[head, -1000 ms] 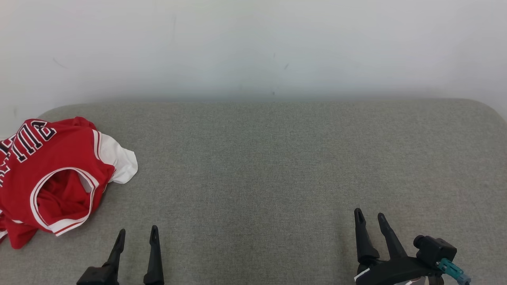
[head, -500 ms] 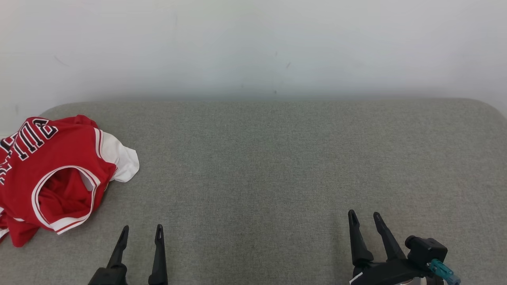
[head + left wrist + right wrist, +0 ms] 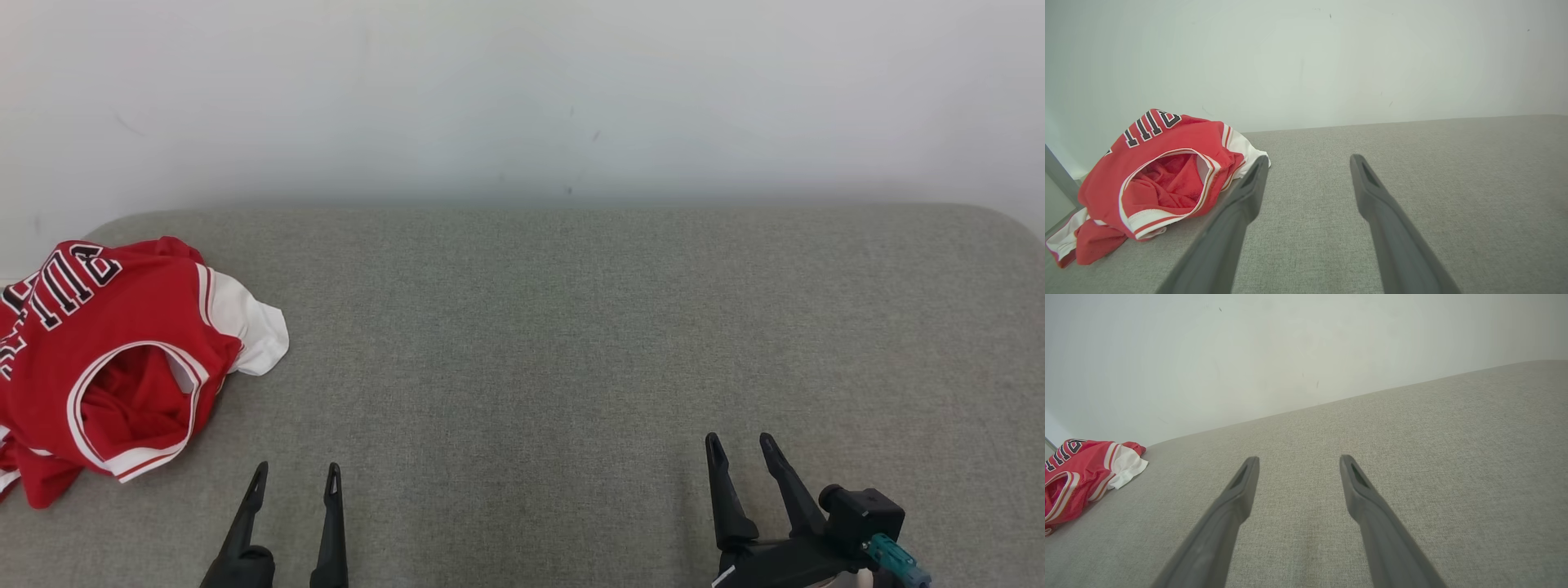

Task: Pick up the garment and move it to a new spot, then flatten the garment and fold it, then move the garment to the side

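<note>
While the whole head picture has slid a touch to the right over the last second, which I read as the camera turning and not as anything on the table moving, the garment (image 3: 122, 359) lies as it did: a crumpled red jersey with white trim and dark lettering, heaped at the table's left edge towards the far left corner, untouched. My left end effector (image 3: 296, 469) hangs over the near edge, just right of the heap, fingers spread and empty; it has barely shifted. My right end effector (image 3: 739, 441), likewise released and holding nothing, has drifted a little leftward along the near edge and sits well apart from the jersey. I judge the task not yet begun: the pick-up is still to come, and the left arm is the closer one. The table (image 3: 522, 327) is covered in grey-green woven fabric with rounded far corners. Behind it stands a pale wall (image 3: 522, 98) with a few small marks.
</note>
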